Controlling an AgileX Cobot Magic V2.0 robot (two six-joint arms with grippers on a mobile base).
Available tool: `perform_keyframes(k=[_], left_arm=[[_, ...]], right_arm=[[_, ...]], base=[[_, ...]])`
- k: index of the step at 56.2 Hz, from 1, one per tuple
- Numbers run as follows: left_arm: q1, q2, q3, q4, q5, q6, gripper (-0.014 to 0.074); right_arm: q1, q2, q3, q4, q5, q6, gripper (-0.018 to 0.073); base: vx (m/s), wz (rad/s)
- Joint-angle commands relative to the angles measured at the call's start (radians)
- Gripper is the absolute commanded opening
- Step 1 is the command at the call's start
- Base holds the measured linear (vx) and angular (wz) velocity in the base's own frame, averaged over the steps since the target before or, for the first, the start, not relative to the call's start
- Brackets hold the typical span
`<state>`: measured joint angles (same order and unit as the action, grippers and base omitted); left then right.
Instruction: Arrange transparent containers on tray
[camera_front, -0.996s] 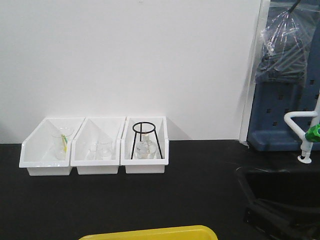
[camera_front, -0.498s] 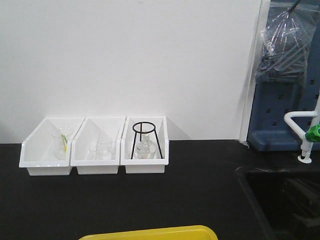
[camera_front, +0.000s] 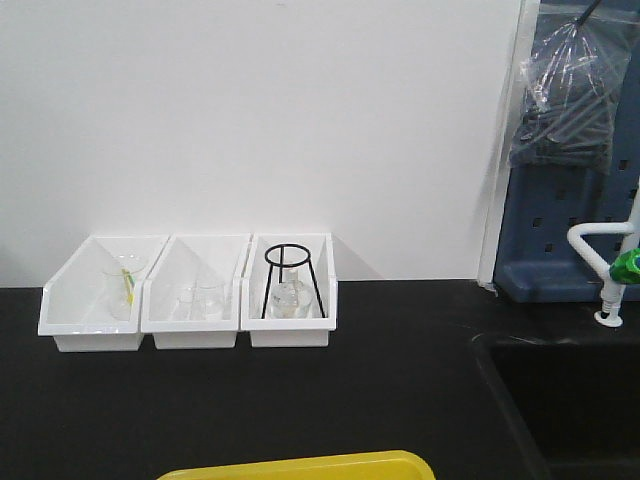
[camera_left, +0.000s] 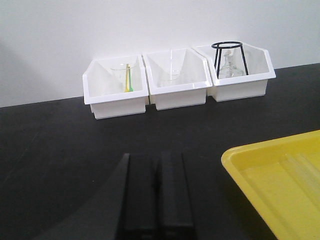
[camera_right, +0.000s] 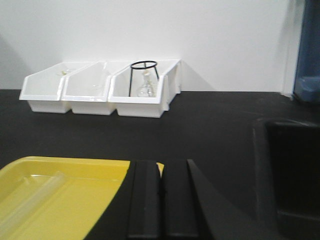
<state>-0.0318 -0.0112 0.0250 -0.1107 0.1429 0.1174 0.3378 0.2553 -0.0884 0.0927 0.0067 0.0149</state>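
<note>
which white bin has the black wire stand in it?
The rightmost bin, nearest the sink; the black stand sits over a flask. The other two bins hold glassware, the leftmost with a yellow stick in it.

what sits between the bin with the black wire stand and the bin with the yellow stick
A third white bin holding clear glassware sits between the wire-stand bin and the yellow-stick bin, clearest in the left wrist view.

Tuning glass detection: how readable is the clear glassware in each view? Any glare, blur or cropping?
Front view: soft focus, even light, beakers in the white bins faint; yellow tray cropped at the bottom edge. Left wrist: sharper, tube on the tray barely visible. Right wrist: blurry near field, tube a pale streak; no strong glare.
</note>
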Motion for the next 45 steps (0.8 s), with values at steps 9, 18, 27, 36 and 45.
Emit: perform_keyframes(k=[9, 18, 27, 36, 45], left_arm=[[0.003, -0.014, 0.038, -0.003, -0.076, -0.001, 0.0000], [0.003, -0.014, 0.038, -0.003, -0.076, -0.001, 0.0000], [0.003, -0.014, 0.038, -0.003, -0.075, -0.001, 0.0000], [0.003, -0.014, 0.038, -0.003, -0.075, -0.001, 0.0000], [0.003, -0.014, 0.038, -0.003, -0.075, -0.001, 0.0000]], right_arm=[[-0.190, -0.197, 0.128, -0.034, -0.060, -0.003, -0.0011], [-0.299, -0.277, 0.128, -0.068, 0.031, -0.003, -0.0011], [-0.318, -0.274, 0.128, -0.067, 0.060, -0.003, -0.0011], [-0.318, -0.274, 0.128, -0.067, 0.059, -0.004, -0.0011], [-0.318, -0.274, 0.128, -0.067, 0.059, -0.004, -0.0011]], base=[[0.00, 0.00], [0.00, 0.00], [0.00, 0.00], [0.00, 0.00], [0.00, 0.00]])
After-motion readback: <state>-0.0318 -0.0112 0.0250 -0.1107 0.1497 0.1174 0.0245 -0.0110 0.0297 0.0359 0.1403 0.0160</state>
